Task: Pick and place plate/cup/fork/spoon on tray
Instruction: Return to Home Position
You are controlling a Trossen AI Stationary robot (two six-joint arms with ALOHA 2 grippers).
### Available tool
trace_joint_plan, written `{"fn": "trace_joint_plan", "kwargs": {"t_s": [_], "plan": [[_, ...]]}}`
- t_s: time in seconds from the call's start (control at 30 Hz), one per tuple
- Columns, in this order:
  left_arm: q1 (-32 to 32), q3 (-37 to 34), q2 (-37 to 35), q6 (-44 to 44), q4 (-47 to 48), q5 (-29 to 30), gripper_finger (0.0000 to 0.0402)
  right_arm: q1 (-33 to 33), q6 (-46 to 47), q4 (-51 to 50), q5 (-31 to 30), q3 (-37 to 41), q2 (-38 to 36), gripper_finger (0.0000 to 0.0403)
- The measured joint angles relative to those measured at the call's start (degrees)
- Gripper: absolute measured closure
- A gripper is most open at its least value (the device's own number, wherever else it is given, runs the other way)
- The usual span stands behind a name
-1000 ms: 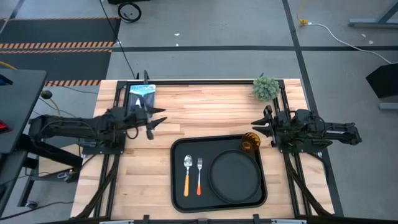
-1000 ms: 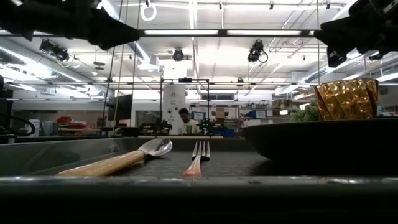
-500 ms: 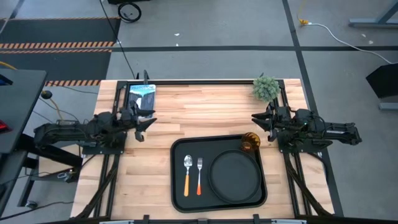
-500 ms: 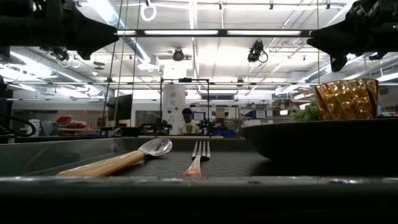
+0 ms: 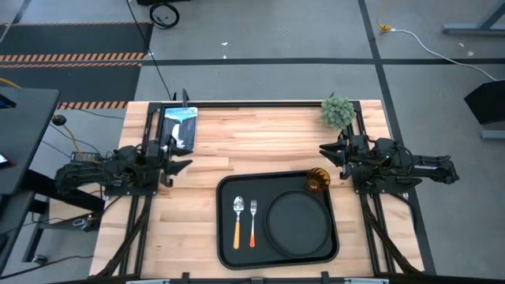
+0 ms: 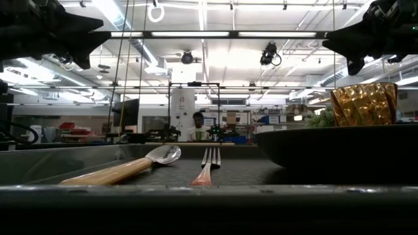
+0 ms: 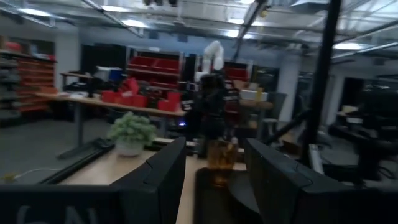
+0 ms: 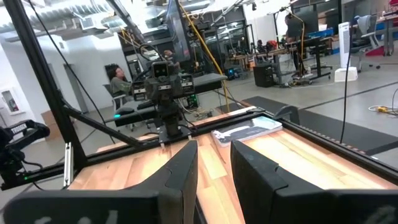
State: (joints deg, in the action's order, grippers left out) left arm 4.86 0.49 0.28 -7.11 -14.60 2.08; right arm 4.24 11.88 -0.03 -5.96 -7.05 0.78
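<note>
The black rectangular tray [image 5: 227,237] lies near the table's front edge. On it lie the round black plate [image 5: 298,223], the amber cup [image 5: 317,180] standing in the far right corner, the spoon [image 5: 238,217] and the fork [image 5: 253,222] side by side on the left. The low view shows the spoon [image 6: 124,170], the fork [image 6: 206,168], the plate [image 6: 339,147] and the cup [image 6: 364,103]. My left gripper [image 5: 177,167] is open and empty above the table's left side. My right gripper [image 5: 325,155] is open and empty, just beyond the cup.
A small potted plant [image 5: 338,111] stands at the far right corner. A blue and white flat item [image 5: 180,122] lies at the far left. Bare wood shows between the two arms, beyond the tray. People show in the room behind [image 6: 194,127] [image 8: 115,78].
My left gripper has drawn back toward the table's left edge, away from the tray, staying open and empty. The things on the tray have not moved.
</note>
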Motion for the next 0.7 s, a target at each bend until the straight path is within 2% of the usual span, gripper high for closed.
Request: {"fn": "trace_joint_plan", "kwargs": {"t_s": [0.2,0.7], "plan": [[0.00,-0.02,-0.16,0.11,-1.52,-3.50,0.0230,0.02,0.00,0.43,0.07,0.00,0.00,0.0300],[0.11,-0.07,0.34,-2.34,-0.62,-3.55,0.0230,0.01,0.00,0.85,0.09,0.00,0.00,0.0300]]}}
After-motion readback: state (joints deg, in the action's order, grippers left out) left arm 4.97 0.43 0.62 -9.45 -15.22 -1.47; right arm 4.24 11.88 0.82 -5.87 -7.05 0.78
